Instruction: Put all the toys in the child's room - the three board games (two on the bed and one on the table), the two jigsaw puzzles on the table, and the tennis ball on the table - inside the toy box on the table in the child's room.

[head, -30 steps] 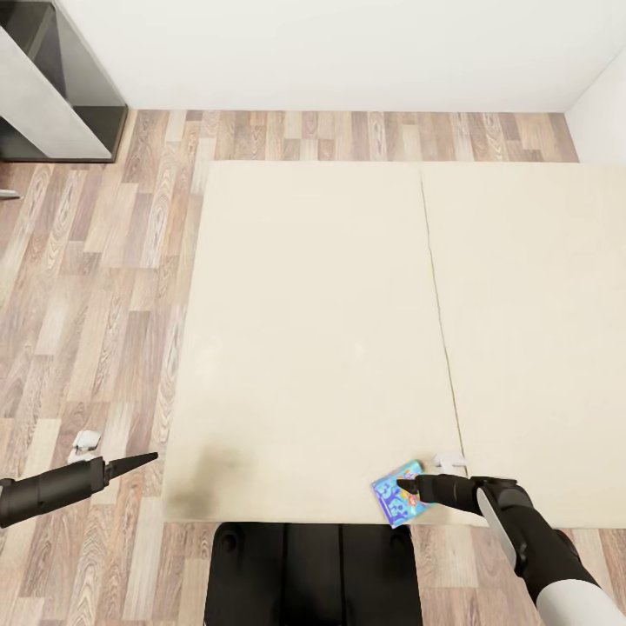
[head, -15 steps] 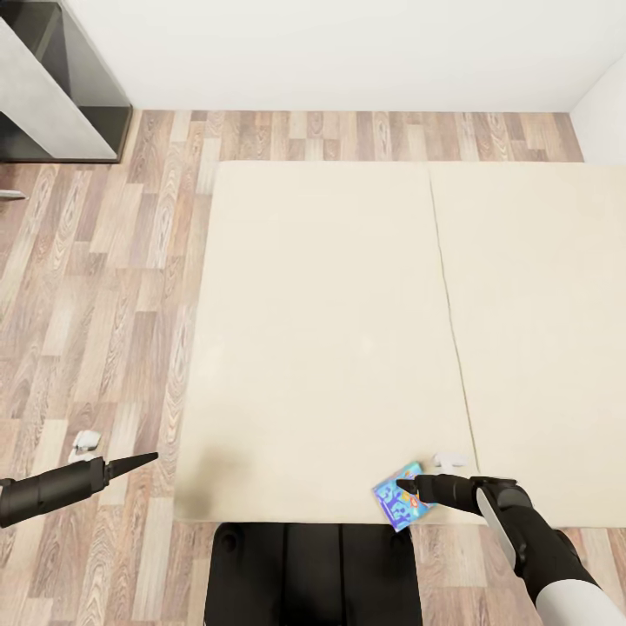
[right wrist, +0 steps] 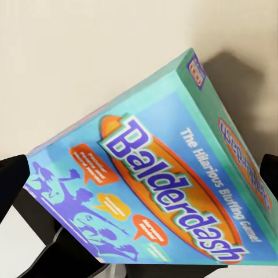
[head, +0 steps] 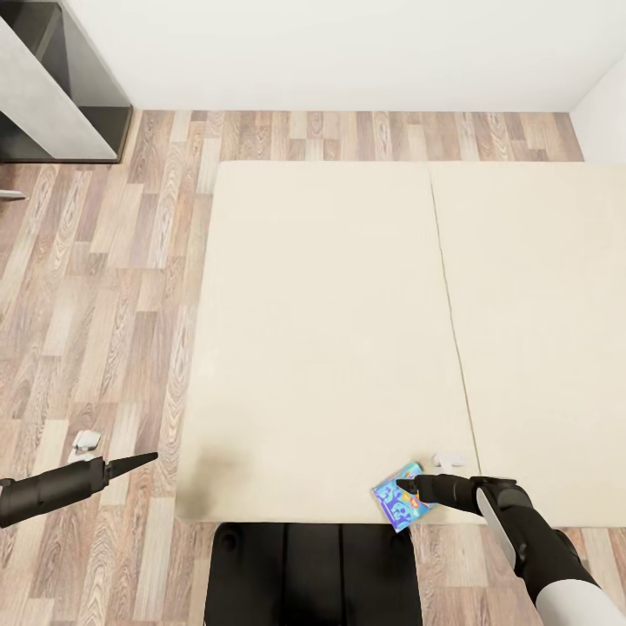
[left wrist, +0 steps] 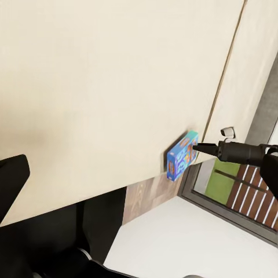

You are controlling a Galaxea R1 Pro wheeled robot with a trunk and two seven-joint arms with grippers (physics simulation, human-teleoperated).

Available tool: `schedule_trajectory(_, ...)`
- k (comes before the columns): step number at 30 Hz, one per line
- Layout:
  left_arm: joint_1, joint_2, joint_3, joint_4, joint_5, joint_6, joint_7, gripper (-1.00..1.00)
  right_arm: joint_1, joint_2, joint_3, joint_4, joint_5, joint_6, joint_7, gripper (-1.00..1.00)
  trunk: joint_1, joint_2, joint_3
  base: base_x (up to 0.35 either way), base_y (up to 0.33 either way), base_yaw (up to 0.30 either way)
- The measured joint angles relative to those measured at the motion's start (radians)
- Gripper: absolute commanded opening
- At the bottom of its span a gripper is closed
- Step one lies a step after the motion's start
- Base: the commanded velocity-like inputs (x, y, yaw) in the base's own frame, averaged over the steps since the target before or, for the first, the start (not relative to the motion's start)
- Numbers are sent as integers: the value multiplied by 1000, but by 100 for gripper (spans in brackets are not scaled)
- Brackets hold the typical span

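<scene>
- Lower right of the head view: the right gripper [head: 409,483] pinches the blue board game [head: 398,500], a Balderdash box, its dark fingers [right wrist: 11,176] flanking the box in the right wrist view
- The box sits tilted at the near edge of the beige bed [head: 330,330], right of centre
- Lower left: the left gripper [head: 143,458] hangs over the wood-plank floor [head: 96,287], fingers spread wide open, holding nothing
- Upper left: a grey shelf cabinet stands against the white wall [head: 348,43]
</scene>
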State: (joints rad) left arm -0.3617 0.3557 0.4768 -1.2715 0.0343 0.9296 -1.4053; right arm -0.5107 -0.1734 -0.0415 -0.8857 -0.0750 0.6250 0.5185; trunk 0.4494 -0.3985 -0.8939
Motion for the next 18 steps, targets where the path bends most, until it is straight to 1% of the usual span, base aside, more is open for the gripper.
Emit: schedule_trajectory(18,1,-1,0,0,0,0,0,100,0,0,1,8,3,-1,-13,100,0,0,0,0,0,0)
